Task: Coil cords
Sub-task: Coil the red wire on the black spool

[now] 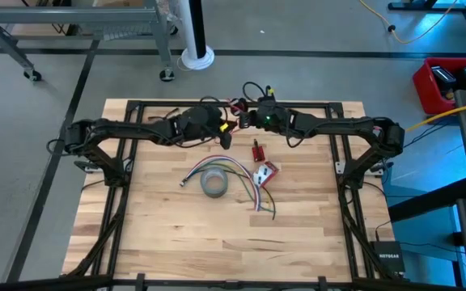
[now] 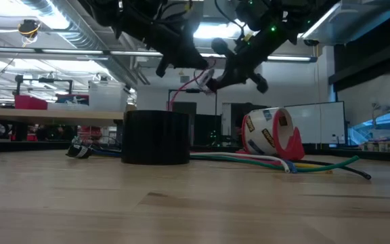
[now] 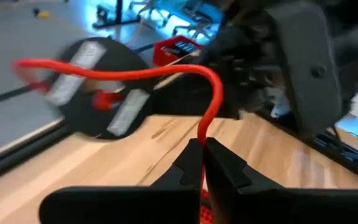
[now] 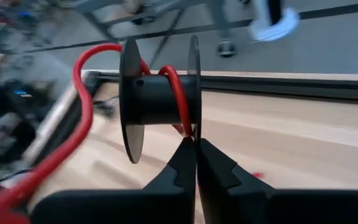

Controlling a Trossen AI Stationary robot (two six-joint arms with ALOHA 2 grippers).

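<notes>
Red wire (image 3: 213,93): one, held in the air above the far middle of the table (image 1: 168,234), between the two arms.

Left claw (image 3: 202,152): fingers pinched tight on the red wire, which rises from the tips and arcs across to the spool.

Black spool (image 4: 160,96): one, two thin round flanges on a dark core, gripped at one flange by the right claw (image 4: 196,152), fingers closed on its rim. One turn of red wire visibly crosses the core; a long loose loop hangs off the side.

Progress, as judged: winding begun, barely. One wrap is on, most of the wire is free, so the bulk of the coiling remains.

Items lying on the table, left to right in the high view:
- Grey tape roll (image 1: 214,183): one, flat, near the middle.
- Bundle of coloured cables (image 1: 225,167): one bundle; white, green, yellow and dark strands, curving around the far side of the roll and trailing off toward the near right; uncoiled.
- Tape dispenser (image 2: 271,132): one, red and white, just beside the cables.
- Small red part (image 1: 258,151): one, kind not legible.
</notes>
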